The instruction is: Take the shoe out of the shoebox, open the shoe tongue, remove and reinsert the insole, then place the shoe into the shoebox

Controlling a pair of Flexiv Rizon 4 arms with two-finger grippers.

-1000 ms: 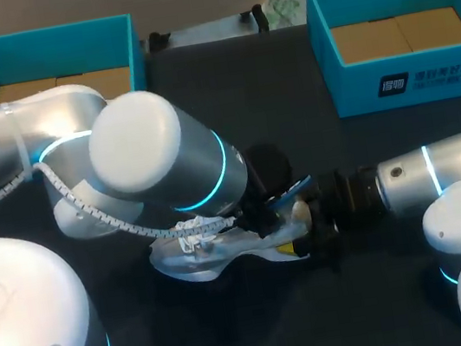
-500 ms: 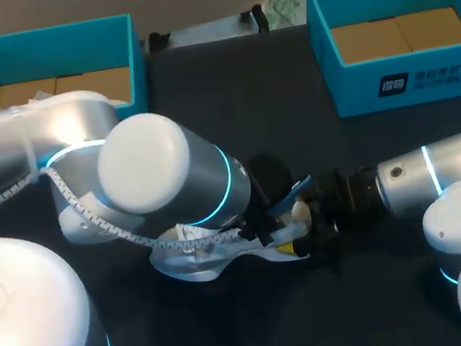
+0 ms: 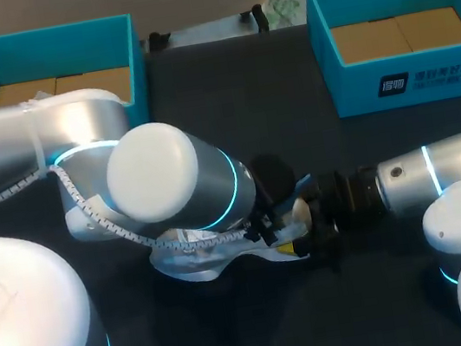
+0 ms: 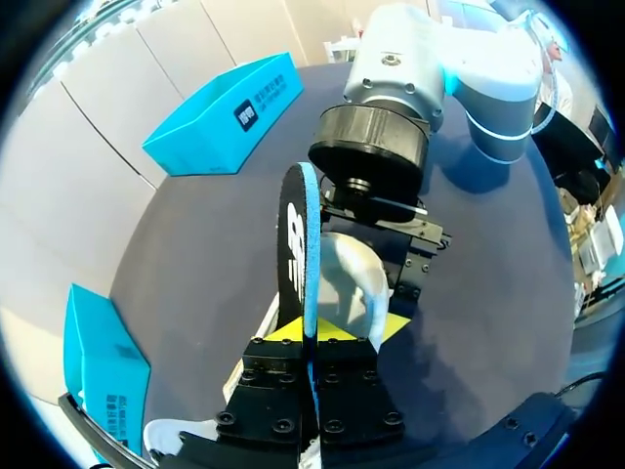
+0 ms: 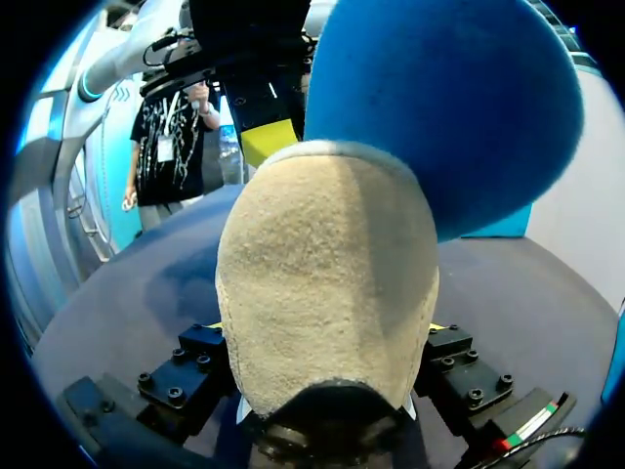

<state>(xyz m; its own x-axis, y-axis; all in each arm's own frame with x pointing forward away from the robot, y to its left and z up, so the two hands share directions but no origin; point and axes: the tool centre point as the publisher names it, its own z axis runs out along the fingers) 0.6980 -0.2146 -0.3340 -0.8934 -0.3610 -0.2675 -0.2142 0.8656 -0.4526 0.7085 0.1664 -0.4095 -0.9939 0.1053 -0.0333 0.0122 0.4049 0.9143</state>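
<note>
Risks, judged:
- The insole [image 4: 298, 234] was pinched only by its thin edge in the left gripper [image 4: 312, 337], whose fingers were pressed together on it. A grip that narrow could let the floppy insole twist or slip out, most likely if it catches on the shoe collar.
- The insole stood on edge just above the heel opening. If it goes in tilted, it could fold or jam at the collar instead of lying flat.
- The right gripper [image 3: 316, 225] was clamped on the heel from both sides. Downward push from the left arm could lever the shoe [image 3: 194, 265] out of that hold, or drag it across the table [image 3: 228, 103].
- The two grippers worked nearly touching, so a finger-to-finger knock looked possible.

Appearance:
- The shoe was a pale grey-white sneaker with a tan, suede-like heel panel and crumpled laces or tongue at mid-length.
- It lay at the near middle of the table with its toe to the left and heel to the right. Much of it was hidden under the left arm.
- It was outside both teal boxes, the far-left shoebox [image 3: 43, 40] and the far-right box [image 3: 409, 83].
- The insole was blue on one face and dark on the other.
</note>
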